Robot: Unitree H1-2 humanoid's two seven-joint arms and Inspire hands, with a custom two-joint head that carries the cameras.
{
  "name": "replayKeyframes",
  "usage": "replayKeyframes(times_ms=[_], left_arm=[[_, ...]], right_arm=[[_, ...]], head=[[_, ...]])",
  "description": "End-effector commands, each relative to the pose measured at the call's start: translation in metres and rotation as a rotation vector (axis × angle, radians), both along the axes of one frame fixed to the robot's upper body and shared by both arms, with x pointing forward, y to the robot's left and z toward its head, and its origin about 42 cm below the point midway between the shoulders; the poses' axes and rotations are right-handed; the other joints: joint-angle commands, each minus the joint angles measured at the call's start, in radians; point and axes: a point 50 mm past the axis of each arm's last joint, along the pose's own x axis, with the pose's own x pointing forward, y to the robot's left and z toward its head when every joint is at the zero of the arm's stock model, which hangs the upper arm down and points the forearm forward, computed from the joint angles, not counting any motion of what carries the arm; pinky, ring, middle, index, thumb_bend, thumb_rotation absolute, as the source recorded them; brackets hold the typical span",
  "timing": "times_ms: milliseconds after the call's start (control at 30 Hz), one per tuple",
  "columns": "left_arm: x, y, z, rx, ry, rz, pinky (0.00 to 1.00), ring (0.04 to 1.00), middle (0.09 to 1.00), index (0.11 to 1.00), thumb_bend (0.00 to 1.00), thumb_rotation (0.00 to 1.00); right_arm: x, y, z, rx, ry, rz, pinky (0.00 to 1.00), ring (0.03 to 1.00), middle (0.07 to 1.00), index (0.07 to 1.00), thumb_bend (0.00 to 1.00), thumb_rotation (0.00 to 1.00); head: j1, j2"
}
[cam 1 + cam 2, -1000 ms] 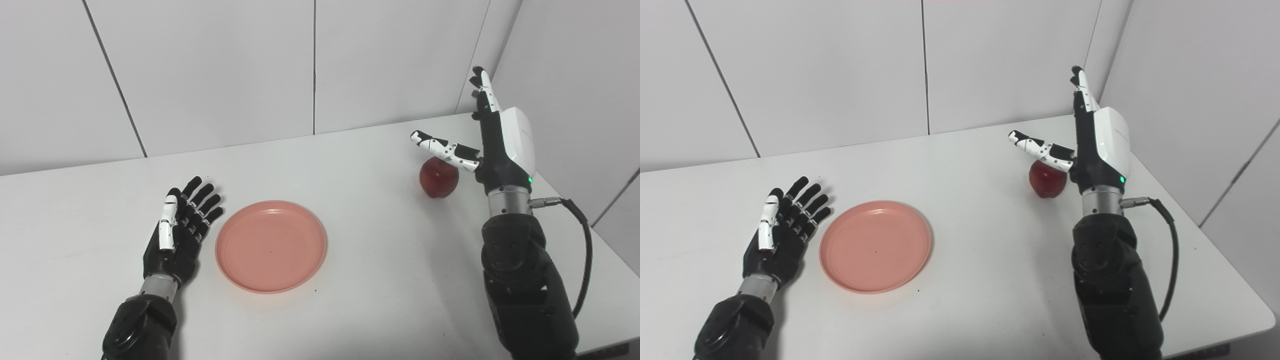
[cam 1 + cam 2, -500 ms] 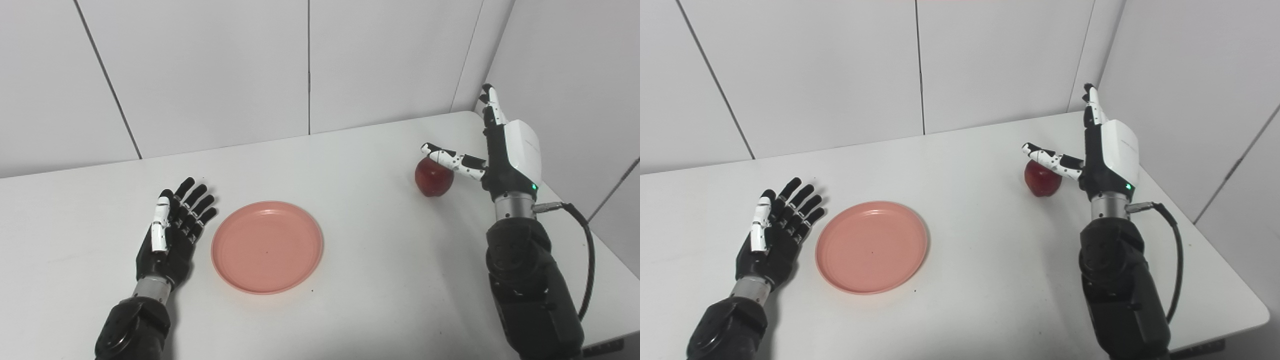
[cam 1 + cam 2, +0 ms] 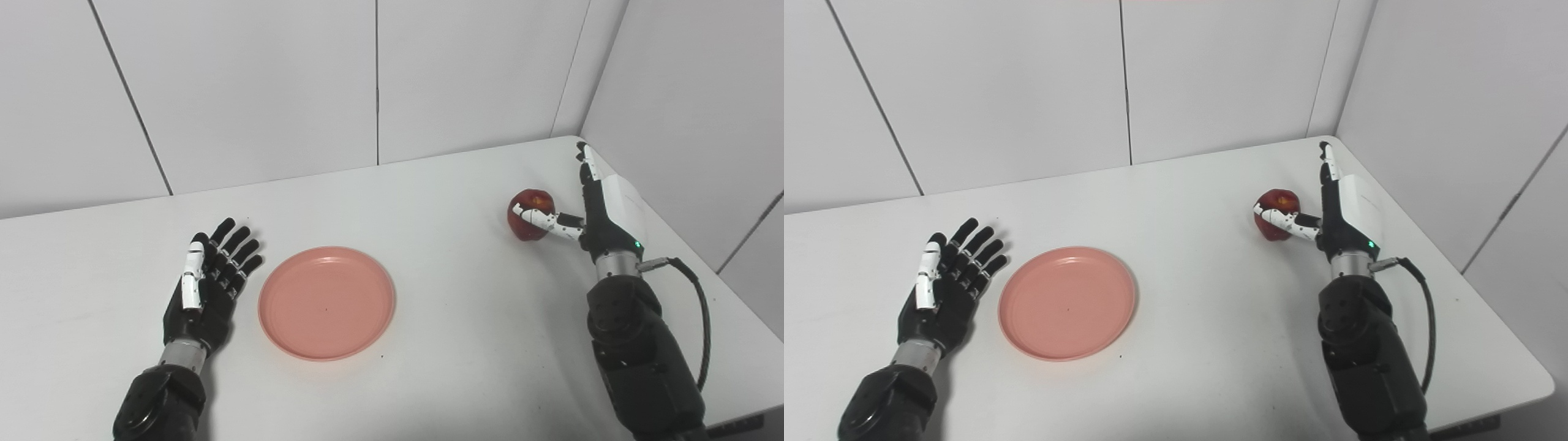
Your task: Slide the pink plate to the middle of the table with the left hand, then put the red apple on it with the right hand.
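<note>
Since a second ago, right hand [image 3: 603, 208] has dropped beside the apple, thumb now against its near face. Near: pink plate [image 3: 326, 302] at 7 o'clock of centre, rigid, light. Left hand [image 3: 205, 286] flat, fingers spread, empty, beside it at 9. Far, 2 o'clock: red apple [image 3: 530, 211], firm, smooth, likely slippery; wrap its widest girth. Fingers not yet closed.

Two head cameras side by side, looking down at table [image 3: 465, 318] from near; views share almost entire scene.
</note>
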Motion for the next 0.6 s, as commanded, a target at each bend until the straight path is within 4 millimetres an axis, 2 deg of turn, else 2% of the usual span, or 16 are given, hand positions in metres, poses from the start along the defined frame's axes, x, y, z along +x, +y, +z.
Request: replayKeyframes(times_ms=[0, 200, 567], left_arm=[[-0.007, 0.005, -0.017, 0.018, 0.089, 0.007, 0.86, 0.869, 0.882, 0.872, 0.37, 1.0], [-0.008, 0.005, -0.016, 0.016, 0.09, 0.005, 0.87, 0.869, 0.881, 0.871, 0.37, 1.0], [-0.009, 0.006, -0.016, 0.013, 0.088, 0.0, 0.88, 0.875, 0.887, 0.879, 0.37, 1.0]], right_arm=[[0.011, -0.003, 0.02, -0.051, -0.056, 0.024, 0.76, 0.882, 0.94, 0.984, 1.0, 0.56], [0.015, -0.004, 0.017, -0.048, -0.035, 0.039, 0.77, 0.896, 0.949, 0.99, 1.0, 0.59], [0.023, -0.003, 0.012, -0.01, -0.014, 0.049, 0.8, 0.909, 0.959, 1.0, 1.0, 0.55]], head=[[0.0, 0.0], [0.0, 0.003], [0.001, 0.008]])
